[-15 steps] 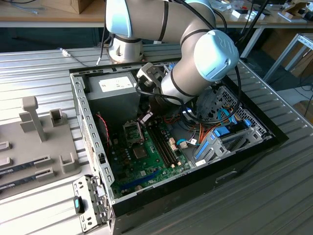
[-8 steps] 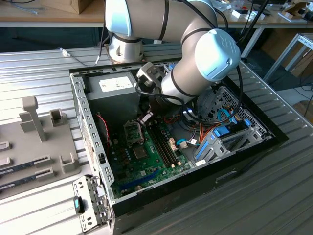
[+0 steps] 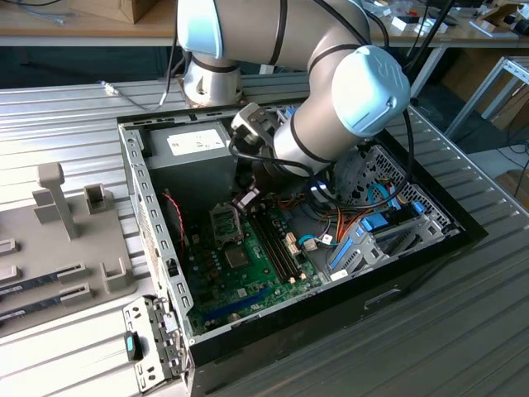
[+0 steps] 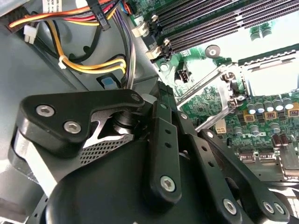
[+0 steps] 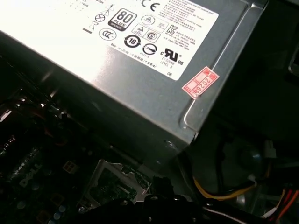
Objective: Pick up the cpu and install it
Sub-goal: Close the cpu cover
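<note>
Your gripper [image 3: 245, 198] is down inside the open computer case [image 3: 139, 194], just above the middle of the exterior view. It hangs over the green motherboard [image 3: 248, 277], below the grey power supply [image 3: 194, 145]. It is closed, but you cannot tell from these pictures whether it is gripping something.

As for progress, the install does not look finished. The socket [image 3: 225, 222] sits just below the gripper and slightly toward the exterior view's left. In the second wrist view its metal hold-down frame [image 4: 210, 91] stands lifted off the socket, so the socket is open and not yet clamped. The socket's bed is washed out to white in that view, so you cannot confirm whether a chip is seated in it.

You cannot pick out the cpu with certainty.
</note>
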